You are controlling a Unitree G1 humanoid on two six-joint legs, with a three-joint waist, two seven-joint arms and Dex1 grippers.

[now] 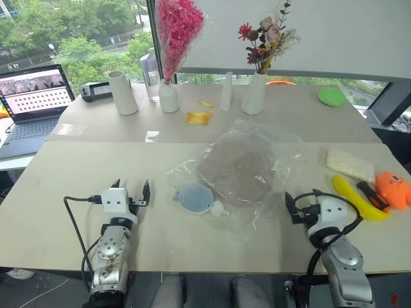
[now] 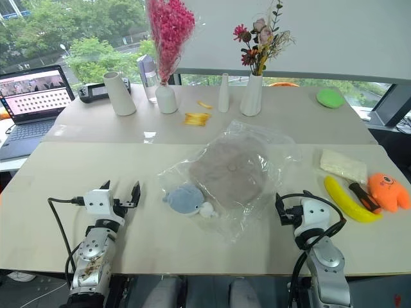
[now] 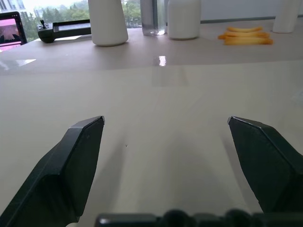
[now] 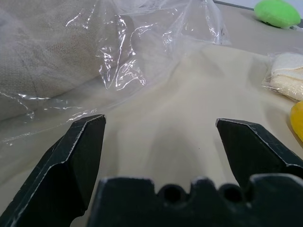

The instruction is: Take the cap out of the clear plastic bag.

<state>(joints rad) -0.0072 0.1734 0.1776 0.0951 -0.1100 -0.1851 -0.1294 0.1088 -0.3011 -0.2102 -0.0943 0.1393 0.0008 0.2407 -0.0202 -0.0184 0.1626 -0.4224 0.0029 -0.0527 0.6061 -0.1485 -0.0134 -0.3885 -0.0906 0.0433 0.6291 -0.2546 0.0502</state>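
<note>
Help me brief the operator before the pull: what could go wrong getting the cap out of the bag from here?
The clear plastic bag is thin and loose, so it may slide along with the cap unless one gripper pins it. The small blue-grey toy lies against the bag's edge and could get dragged. Both the left gripper and right gripper are open and off the bag.

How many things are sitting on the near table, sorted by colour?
Taupe: 1, the cap
Clear: 1, the clear plastic bag around it
Blue-grey: 1, a soft toy
White: 1, a packet
Yellow: 1, a banana
Orange: 1, a plush toy
Red and black: 1, a screwdriver
Total: 7
</note>
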